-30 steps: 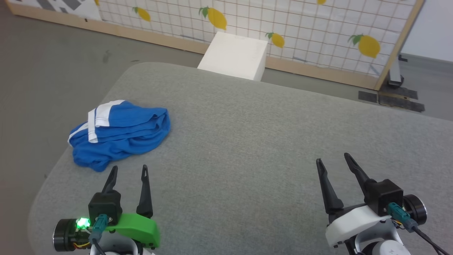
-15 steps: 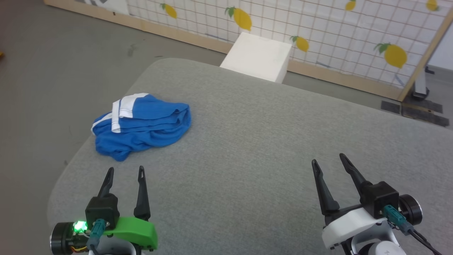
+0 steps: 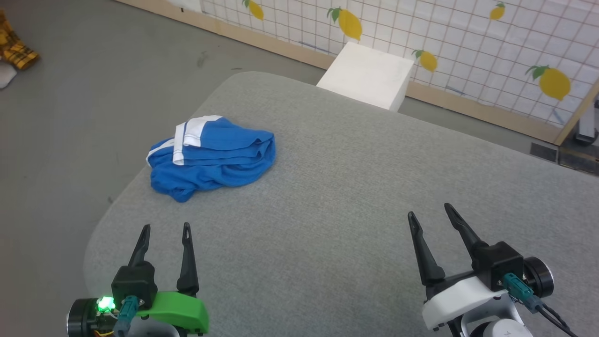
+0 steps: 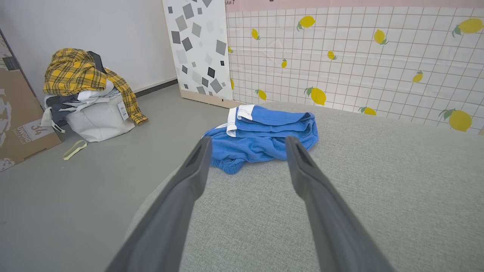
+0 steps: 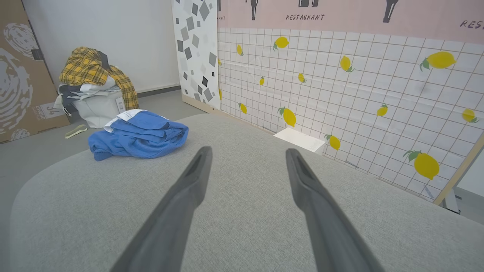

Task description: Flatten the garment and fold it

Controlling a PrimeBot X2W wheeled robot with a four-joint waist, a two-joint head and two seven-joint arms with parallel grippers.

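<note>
The head view has been swung leftward; nothing on the bench (image 3: pixel 337 187) is seen to have shifted. The shorts (image 3: pixel 220 161) are bunched near its left edge, judged soft, light and slippery; the white hem (image 3: pixel 189 135) would best be pinched. Jaws of the left gripper (image 3: pixel 166 226) and right gripper (image 3: pixel 429 210) are held apart, empty
</note>
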